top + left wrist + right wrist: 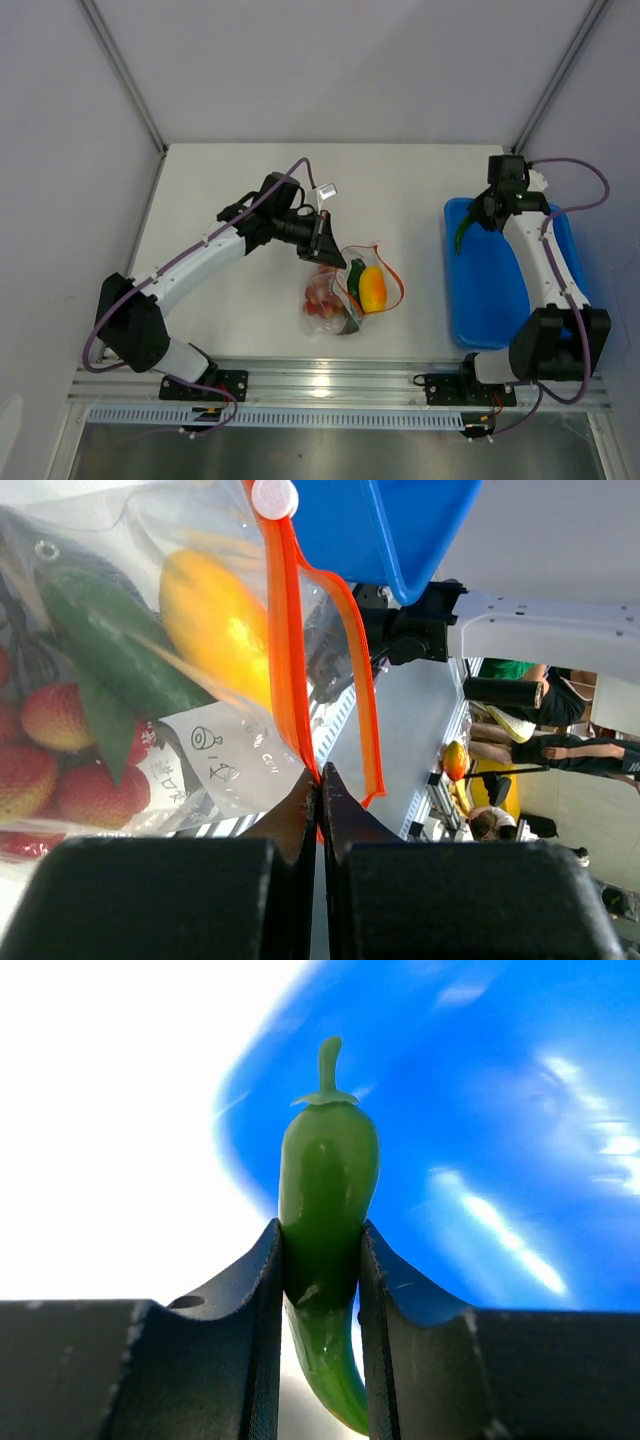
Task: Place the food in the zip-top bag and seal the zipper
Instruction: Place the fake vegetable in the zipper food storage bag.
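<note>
The clear zip-top bag (345,300) lies at mid-table with its mouth toward the right. Inside it are red lychees, a yellow-orange mango (372,288) and a dark green piece (355,272). My left gripper (322,248) is shut on the orange-red zipper (285,660) strip at the mouth's edge, where the pinch shows at the left gripper (320,778). The white slider tab (274,498) sits at the strip's far end. My right gripper (472,222) is shut on a long green pepper (328,1185), stem pointing away, above the bin's left edge.
A blue plastic bin (490,290) stands at the right, under the right arm. A small white tag (326,190) sits on the left arm's wrist. Grey walls close in the back and sides, and the metal rail with the arm bases runs along the near edge.
</note>
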`<state>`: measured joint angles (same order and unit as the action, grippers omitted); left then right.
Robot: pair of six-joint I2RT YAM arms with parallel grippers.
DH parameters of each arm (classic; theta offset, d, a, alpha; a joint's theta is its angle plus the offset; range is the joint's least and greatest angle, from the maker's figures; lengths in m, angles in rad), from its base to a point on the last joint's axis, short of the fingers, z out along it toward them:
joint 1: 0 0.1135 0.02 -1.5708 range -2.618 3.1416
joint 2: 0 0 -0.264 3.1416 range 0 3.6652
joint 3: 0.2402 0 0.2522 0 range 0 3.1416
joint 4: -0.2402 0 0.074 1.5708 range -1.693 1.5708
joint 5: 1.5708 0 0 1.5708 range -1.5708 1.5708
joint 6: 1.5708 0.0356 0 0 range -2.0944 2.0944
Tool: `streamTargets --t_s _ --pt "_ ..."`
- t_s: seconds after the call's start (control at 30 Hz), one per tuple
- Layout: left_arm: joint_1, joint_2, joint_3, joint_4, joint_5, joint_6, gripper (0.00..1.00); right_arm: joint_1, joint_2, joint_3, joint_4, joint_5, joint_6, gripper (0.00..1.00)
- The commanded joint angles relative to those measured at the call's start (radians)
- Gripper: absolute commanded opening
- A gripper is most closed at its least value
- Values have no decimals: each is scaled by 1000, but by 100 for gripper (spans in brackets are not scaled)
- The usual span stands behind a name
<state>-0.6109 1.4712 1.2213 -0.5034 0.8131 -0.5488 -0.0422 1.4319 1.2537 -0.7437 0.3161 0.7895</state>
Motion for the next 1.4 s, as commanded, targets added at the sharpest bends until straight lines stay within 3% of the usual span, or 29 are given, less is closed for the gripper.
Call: streamTargets --t_s 0.0,0.27,0.43,0.57,0.97,1.37 --pt "11 -23 49 -33 -6 7 1 122 -91 90 -3 -282 -77 0" --pt "13 -32 101 -80 -20 -19 1 413 -148 159 6 -532 -127 0" --pt "13 -43 92 -44 1 -83 1 611 -189 107 73 -444 -158 0" --pt "11 -35 104 -14 23 -129 1 659 -243 29 187 -393 -87 0" --pt "11 17 86 235 95 -362 1 763 -295 -120 256 -195 -13 0" --pt "11 63 87 339 107 -445 1 782 -402 -258 222 -189 -59 0"
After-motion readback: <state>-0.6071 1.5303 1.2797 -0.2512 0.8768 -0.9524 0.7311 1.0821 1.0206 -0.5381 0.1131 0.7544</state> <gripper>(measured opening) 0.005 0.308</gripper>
